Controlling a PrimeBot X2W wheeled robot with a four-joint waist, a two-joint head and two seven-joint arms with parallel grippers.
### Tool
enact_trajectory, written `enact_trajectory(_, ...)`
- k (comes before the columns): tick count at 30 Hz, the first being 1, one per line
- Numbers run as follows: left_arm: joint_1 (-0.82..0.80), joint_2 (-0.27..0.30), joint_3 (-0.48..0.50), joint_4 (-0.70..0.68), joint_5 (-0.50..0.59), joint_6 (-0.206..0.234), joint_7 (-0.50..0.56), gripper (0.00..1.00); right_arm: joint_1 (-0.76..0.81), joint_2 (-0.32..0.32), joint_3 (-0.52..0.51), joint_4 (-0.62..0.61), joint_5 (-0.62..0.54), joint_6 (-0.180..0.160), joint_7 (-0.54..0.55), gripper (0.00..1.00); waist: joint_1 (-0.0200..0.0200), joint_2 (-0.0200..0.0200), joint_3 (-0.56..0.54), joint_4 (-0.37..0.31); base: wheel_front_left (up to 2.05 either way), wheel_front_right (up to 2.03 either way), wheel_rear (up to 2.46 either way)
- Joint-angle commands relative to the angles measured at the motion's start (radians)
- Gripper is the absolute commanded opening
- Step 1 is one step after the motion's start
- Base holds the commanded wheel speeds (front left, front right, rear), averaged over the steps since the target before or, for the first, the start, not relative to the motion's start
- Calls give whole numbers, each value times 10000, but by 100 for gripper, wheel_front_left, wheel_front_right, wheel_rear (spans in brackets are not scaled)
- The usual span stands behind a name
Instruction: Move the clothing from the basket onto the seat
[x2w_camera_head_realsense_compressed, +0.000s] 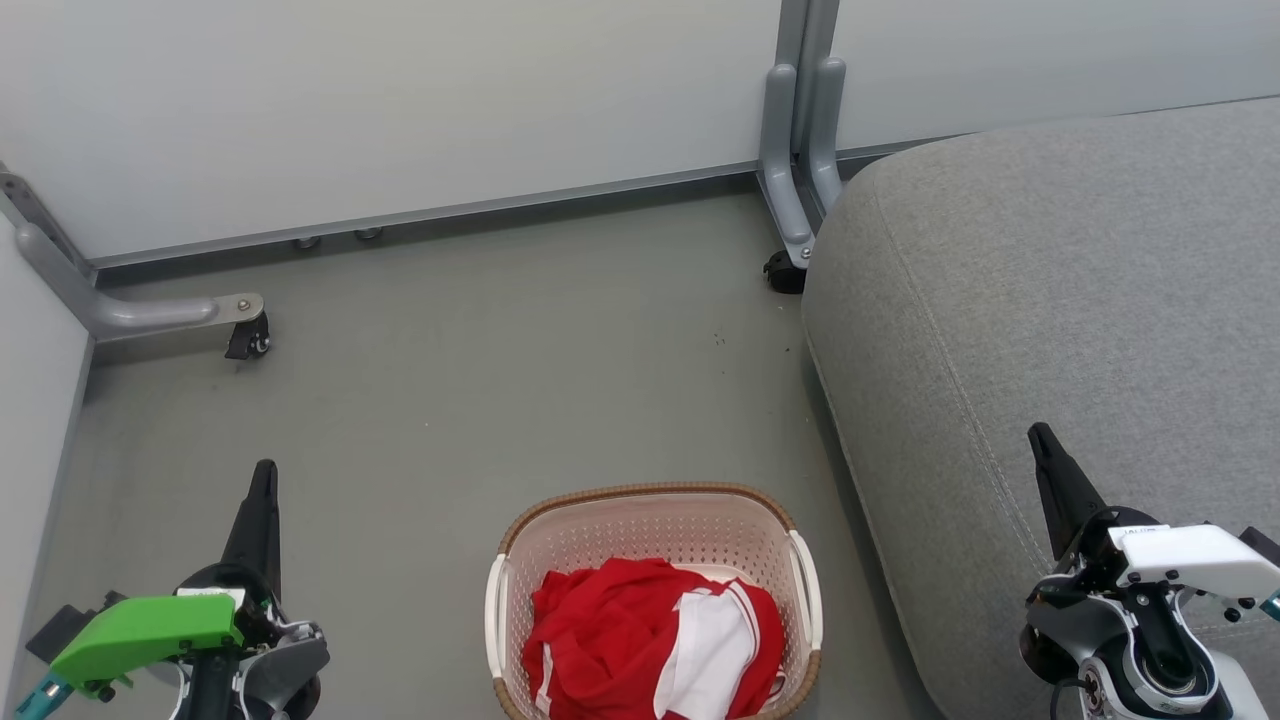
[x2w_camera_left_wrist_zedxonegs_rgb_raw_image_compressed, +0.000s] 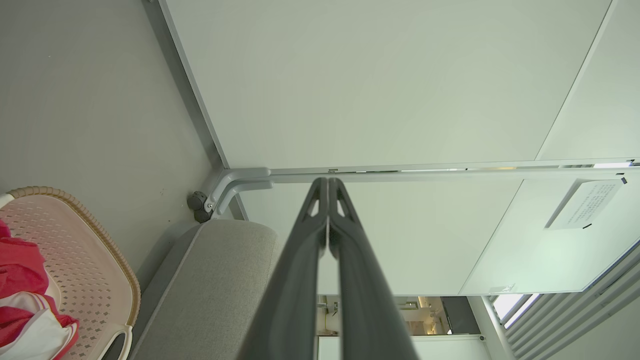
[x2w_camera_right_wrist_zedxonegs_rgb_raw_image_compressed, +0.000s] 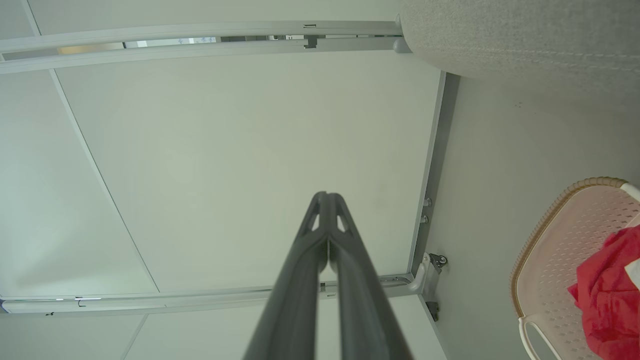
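Clothing (x2w_camera_head_realsense_compressed: 650, 640) in basket (x2w_camera_head_realsense_compressed: 640, 500), seat (x2w_camera_head_realsense_compressed: 1050, 300) beside its right.

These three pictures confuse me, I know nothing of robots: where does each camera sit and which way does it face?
Head view: on the head, facing forward and down at the basket of clothing beside the seat; left gripper and right gripper at bottom corners.
Left wrist view: on that wrist, facing along its shut fingers at a pale wall.
Right wrist view: likewise, its shut fingers.
All three share basket and seat.
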Motion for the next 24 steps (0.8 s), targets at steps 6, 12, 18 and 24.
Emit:
enact_trajectory(6,197,-61,-27,285,0,19,-8,100,222,78,15,251,3,-2,-8,100,0,0,2,0,0,0,0)
enact_trajectory(12,327,-67,-249,163,104,22,-248,100,328,91,295,230,-12,-2,-269,100,0,0,-2,-12,0,0,0)
enact_trajectory(18,412,-19,-413,-71,549,17,-561,100,332,82,371,204,-802,-1,-563,100,0,0,-2,-27,0,0,0)
enact_trajectory(24,482,47,-550,-337,2089,12,-834,100,352,72,376,-53,-2200,-1,-835,100,0,0,12,-52,0,0,0)
